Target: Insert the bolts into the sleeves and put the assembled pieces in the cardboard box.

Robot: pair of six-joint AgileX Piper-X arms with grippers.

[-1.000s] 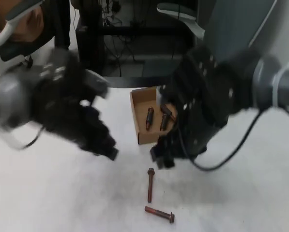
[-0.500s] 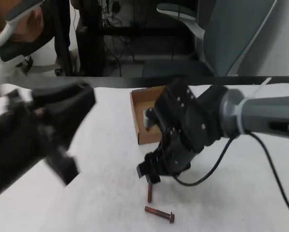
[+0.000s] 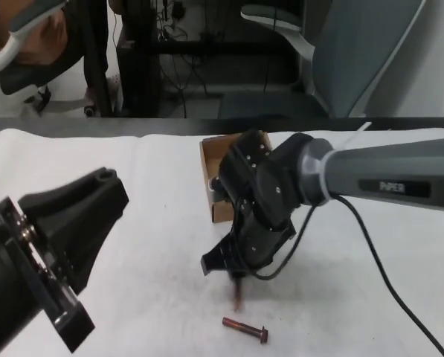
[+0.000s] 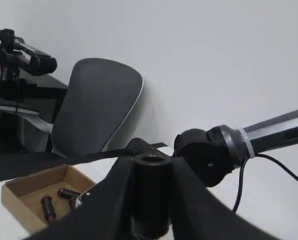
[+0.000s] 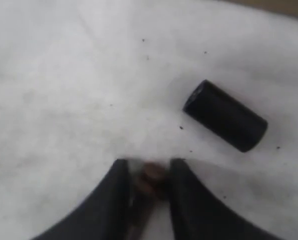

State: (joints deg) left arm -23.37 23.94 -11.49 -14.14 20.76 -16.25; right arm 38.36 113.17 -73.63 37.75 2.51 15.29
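In the left wrist view my left gripper (image 4: 149,222) is shut on a black sleeve (image 4: 149,182), held upright high above the bench. My right gripper (image 5: 148,200) is down on the white cloth with its fingers closed around a rusty bolt (image 5: 149,176). The high view shows that gripper (image 3: 233,271) in front of the cardboard box (image 3: 220,152), with the bolt (image 3: 237,297) under it. A second bolt (image 3: 245,329) lies flat nearer the front edge. A loose black sleeve (image 5: 224,122) lies on its side just beyond the right gripper. The box (image 4: 19,192) holds three dark assembled pieces (image 4: 48,207).
The left arm (image 3: 50,260) bulks large at the near left of the high view. White cloth (image 3: 155,223) covers the bench. An office chair (image 3: 355,52) and a desk stand behind the bench. The right arm's cable (image 3: 370,253) trails across the cloth.
The right arm has swung from over the box down to the nearer bolt and closed on it. The left arm has pulled back toward the near left.
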